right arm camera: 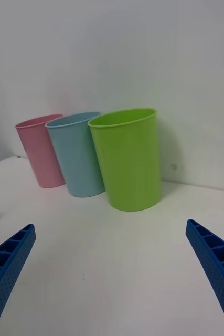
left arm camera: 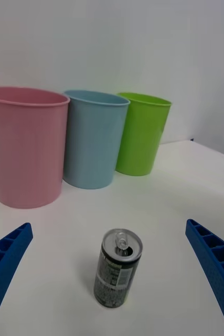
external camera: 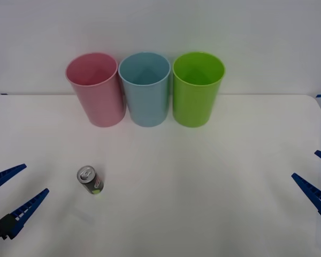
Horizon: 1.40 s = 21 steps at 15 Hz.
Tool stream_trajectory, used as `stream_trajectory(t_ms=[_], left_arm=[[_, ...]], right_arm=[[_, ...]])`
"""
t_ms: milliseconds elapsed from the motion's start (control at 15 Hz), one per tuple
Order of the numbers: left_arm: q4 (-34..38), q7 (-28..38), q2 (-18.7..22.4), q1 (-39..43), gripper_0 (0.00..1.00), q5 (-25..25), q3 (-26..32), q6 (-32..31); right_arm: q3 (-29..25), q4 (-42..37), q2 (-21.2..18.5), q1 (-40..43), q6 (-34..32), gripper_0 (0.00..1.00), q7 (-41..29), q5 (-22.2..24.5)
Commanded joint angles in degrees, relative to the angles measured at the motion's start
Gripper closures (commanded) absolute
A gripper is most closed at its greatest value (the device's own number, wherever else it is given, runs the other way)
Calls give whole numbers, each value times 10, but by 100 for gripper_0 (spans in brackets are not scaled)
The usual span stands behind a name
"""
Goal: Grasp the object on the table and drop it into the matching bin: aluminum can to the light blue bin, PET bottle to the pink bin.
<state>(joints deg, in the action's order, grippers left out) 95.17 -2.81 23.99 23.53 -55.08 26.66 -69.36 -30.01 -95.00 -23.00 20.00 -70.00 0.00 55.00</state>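
Both fingers of the left hand (external camera: pixel 20 187) spread wide, facing the aluminum can (external camera: pixel 90 180).

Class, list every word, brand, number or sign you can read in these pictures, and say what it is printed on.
Aluminum can: pale print on its dark label, too small and blurred to read.
Pink bin, light blue bin, green bin: no text.
Table: no text.
So nothing legible can be quoted.
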Motion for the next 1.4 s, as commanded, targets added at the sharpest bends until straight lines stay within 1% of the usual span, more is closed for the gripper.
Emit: stream_trajectory(t_ms=[67, 200, 533, 667, 1000, 1400], left_arm=[[0, -12, -1, 11, 0, -15, -1, 0], [0, -20, -1, 16, 0, -23, -5, 0], [-1, -81, -2, 42, 0, -28, -21, 11], [-2, -104, -3, 49, 0, -44, -22, 21], [-13, -97, -7, 63, 0, -50, -29, 41], [-26, -79, -52, 53, 0, -50, -49, 64]], right_arm=[[0, 0, 0, 0, 0, 0, 0, 0], [0, 0, 0, 0, 0, 0, 0, 0], [0, 0, 0, 0, 0, 0, 0, 0], [0, 0, 0, 0, 0, 0, 0, 0], [0, 0, 0, 0, 0, 0, 0, 0], [0, 0, 0, 0, 0, 0, 0, 0]])
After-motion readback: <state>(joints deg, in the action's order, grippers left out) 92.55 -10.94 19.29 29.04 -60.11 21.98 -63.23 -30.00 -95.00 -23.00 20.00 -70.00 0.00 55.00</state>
